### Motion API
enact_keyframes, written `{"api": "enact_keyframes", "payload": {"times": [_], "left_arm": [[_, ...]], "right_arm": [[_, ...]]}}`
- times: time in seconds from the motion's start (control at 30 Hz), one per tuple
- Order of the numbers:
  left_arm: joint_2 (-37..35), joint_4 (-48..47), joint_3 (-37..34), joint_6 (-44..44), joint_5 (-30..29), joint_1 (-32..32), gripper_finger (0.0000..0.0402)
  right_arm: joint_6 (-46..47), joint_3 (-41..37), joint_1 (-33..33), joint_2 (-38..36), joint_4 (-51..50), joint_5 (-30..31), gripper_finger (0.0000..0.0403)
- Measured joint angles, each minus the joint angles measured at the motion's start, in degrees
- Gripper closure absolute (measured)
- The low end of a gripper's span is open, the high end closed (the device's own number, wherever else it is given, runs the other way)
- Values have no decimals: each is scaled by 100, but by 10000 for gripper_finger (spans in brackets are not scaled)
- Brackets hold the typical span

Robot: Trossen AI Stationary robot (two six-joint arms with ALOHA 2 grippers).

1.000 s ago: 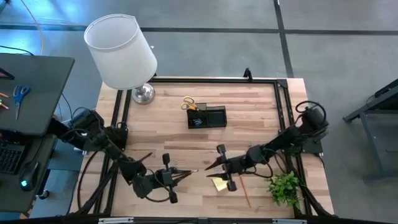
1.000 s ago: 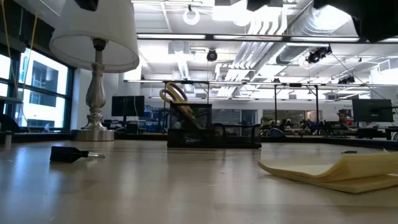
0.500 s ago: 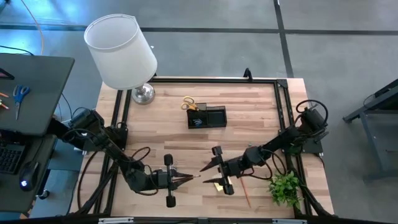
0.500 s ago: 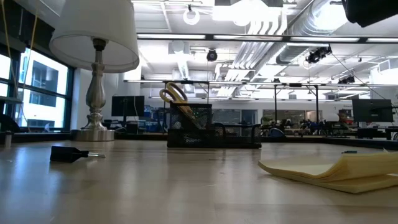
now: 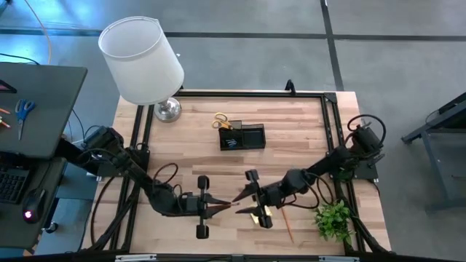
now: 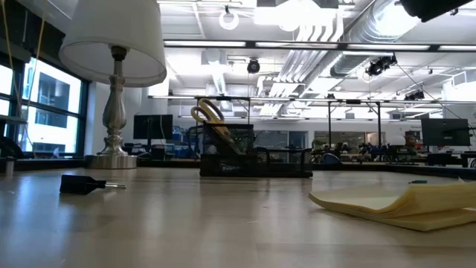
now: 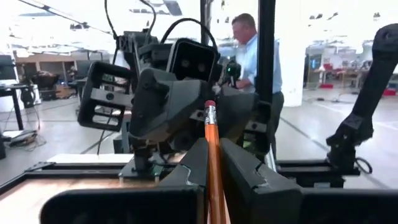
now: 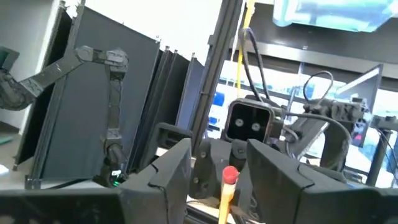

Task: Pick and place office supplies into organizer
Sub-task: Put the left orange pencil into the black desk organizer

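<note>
Between the shut left gripper [image 7: 212, 163] fingers — pencil [image 7: 212, 155]; its eraser end sits between the right gripper's [image 8: 219, 163] parted fingers, untouched.

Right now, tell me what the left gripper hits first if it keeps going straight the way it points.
The left gripper, shut on a pencil, points straight at the right gripper, which faces it. Pushed on, the pencil's eraser end would probably meet the right gripper first, though the gap between them is hard to judge.

Right gripper [image 8: 217, 186]: two dark fingers [image 8: 168, 171] spread apart; pencil [image 8: 227, 185], red eraser end up, stands between them, contact unclear; left arm's wrist camera [image 8: 249, 124] faces it just behind the pencil; black frame post [image 8: 217, 74] beyond.
</note>
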Motion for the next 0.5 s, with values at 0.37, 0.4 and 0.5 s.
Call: {"api": "enact_keyframes", "payload": {"times": [0.37,0.4,0.5], "left_arm": [[0,561,0,286,349,134,389],[0,621,0,329,360,134,389],[0,631,0,414,362,135,392]], "right_arm": [[48,177,-158,-1,-55,-515,266],[46,177,-168,-2,-55,-515,270],[48,177,-199,-2,-60,-515,282]]}}
